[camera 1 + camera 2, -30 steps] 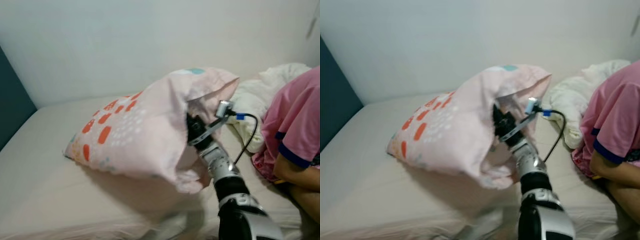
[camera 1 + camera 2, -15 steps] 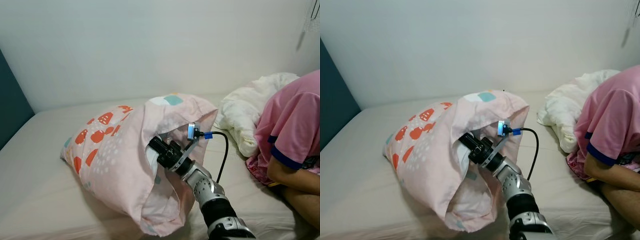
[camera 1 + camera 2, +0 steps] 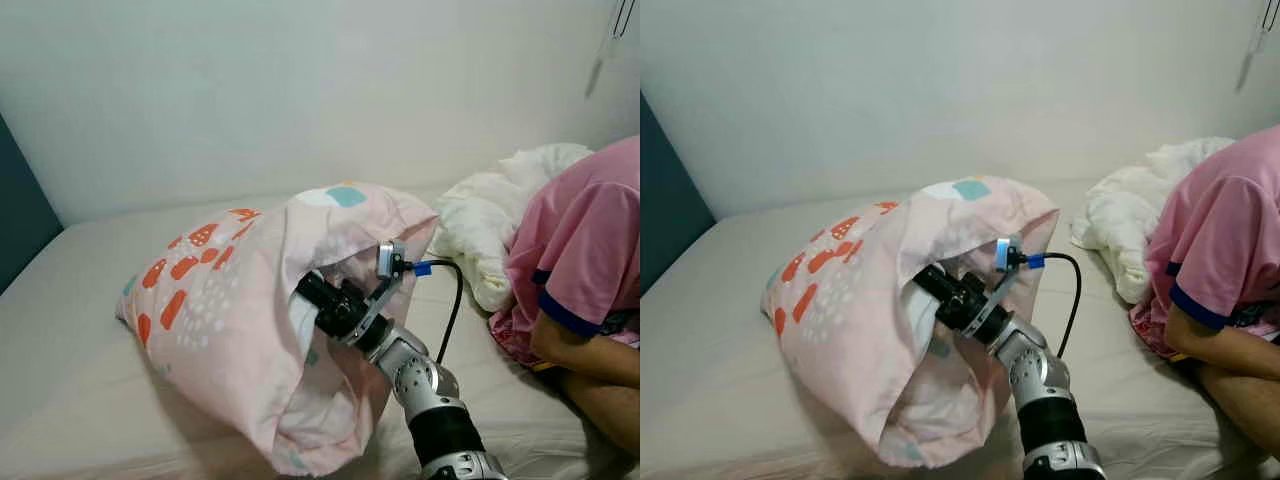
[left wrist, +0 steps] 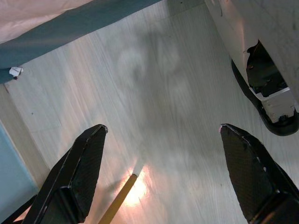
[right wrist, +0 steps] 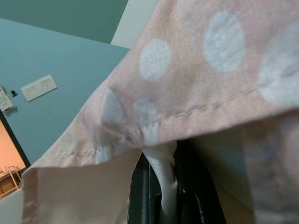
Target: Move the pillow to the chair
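A pale pink pillow (image 3: pixel 220 300) with orange marks and white dots lies tilted on the bed (image 3: pixel 70 330), its open end raised toward me. My right gripper (image 3: pixel 312 296) reaches into that open end, its tips hidden by the cover. In the right wrist view the black fingers (image 5: pixel 140 196) are shut on a fold of the white inner fabric (image 5: pixel 164 182), under the dotted hem of the cover. My left gripper (image 4: pixel 163 127) hangs open above the pale wood floor with nothing between its fingers.
A person in a pink shirt (image 3: pixel 590 250) sits on the bed at the right, close to my right arm. A bundled white blanket (image 3: pixel 490 220) lies to the right of the pillow. A teal headboard (image 3: pixel 20 220) stands at the left, a plain wall behind.
Over the last second my right arm has drawn the pillow's open end leftward and lower. The view has shifted too. Since half a second ago the pillow has barely moved.
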`<state>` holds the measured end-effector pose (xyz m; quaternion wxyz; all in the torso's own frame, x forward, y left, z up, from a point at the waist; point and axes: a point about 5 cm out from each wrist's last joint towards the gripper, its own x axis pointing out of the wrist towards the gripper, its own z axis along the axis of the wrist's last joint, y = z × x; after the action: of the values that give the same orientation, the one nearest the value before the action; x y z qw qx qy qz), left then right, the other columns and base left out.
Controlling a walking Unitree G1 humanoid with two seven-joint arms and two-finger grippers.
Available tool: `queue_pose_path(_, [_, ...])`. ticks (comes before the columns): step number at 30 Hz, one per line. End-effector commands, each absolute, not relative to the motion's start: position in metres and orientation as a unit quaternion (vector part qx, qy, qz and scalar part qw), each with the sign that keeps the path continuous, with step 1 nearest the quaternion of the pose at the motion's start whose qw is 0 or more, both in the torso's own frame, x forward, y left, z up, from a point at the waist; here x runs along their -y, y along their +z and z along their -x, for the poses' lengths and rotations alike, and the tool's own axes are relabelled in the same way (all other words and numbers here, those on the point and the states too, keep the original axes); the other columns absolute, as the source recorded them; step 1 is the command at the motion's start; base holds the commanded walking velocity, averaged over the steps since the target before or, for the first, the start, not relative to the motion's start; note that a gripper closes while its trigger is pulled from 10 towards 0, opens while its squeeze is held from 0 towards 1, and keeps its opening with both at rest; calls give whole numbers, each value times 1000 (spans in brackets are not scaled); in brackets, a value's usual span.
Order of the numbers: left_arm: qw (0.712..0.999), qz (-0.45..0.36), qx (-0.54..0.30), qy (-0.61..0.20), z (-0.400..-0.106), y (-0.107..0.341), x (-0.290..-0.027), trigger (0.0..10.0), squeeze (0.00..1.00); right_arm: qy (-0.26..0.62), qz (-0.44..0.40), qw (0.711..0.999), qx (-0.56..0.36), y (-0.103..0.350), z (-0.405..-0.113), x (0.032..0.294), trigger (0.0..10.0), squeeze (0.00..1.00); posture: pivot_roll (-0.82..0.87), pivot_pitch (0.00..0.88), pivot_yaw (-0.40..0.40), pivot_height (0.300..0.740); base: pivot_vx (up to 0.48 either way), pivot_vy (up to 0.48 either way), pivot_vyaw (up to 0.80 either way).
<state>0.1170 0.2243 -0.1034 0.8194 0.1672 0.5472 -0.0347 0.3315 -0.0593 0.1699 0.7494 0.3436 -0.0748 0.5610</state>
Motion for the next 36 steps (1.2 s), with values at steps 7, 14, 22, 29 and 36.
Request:
queue_pose_path(7, [835,-142,-529,-51,-129,-103,-205,10000,0,580,-347,732,88,180,-323,46,0,0,-7,0,13,401,0,0,0])
queue_pose_path(14, [840,-134,-525,-40,-132,-101,-208,10000,0,572,-344,741,79,177,-323,49,0,0,-12,0,18,425,0,0,0])
queue_pose_path(22, [827,-140,-543,-27,-128,-103,-213,10000,0,558,-346,751,73,174,-323,50,0,0,-15,0,25,459,-179,0,0])
queue_pose_path(29, [824,-143,-547,-31,-126,-104,-212,10000,0,555,-347,753,73,174,-322,51,0,0,-19,0,28,473,-475,0,0])
queue_pose_path(36, [829,-138,-542,-29,-126,-104,-210,10000,0,550,-348,755,74,174,-322,53,0,0,-18,8,29,492,-220,0,0])
